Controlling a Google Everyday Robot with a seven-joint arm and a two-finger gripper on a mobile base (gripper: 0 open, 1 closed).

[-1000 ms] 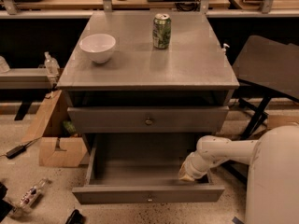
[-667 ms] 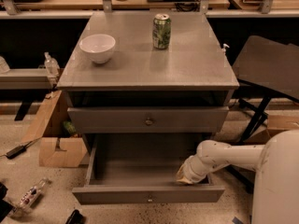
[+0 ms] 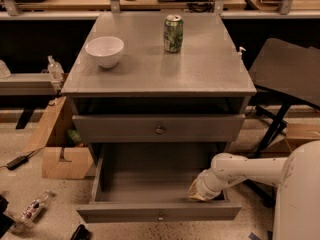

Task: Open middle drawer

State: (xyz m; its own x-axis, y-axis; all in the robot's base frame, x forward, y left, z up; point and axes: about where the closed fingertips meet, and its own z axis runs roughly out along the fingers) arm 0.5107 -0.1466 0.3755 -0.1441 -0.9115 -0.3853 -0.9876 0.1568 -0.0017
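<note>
Sitting just under the top of the grey cabinet [image 3: 200, 79], the middle drawer [image 3: 210, 129] shows its wide flat front with a small round knob [image 3: 159, 130] at the centre. The front stands about flush with the cabinet frame, and a dark gap runs above it. Straight below, toward 6 o'clock, the bottom drawer [image 3: 125, 213] is pulled far out, so its grey tray lies open to the camera. The gripper [image 3: 197, 194] is down inside that tray at its 4 o'clock corner, close to the front wall and well apart from the middle drawer's knob. It sits at the end of a white arm [image 3: 245, 168] that reaches in from 3 o'clock, and I cannot tell whether it is spread or pressed together. On the cabinet's top, a white bowl [image 3: 104, 50] sits toward 10 o'clock and a green can [image 3: 173, 33] stands upright toward 12 o'clock, well apart from each other. A cardboard box [image 3: 65, 161] lies on the floor at the cabinet's 9 o'clock, and a dark chair [image 3: 290, 69] stands at its 3 o'clock.
</note>
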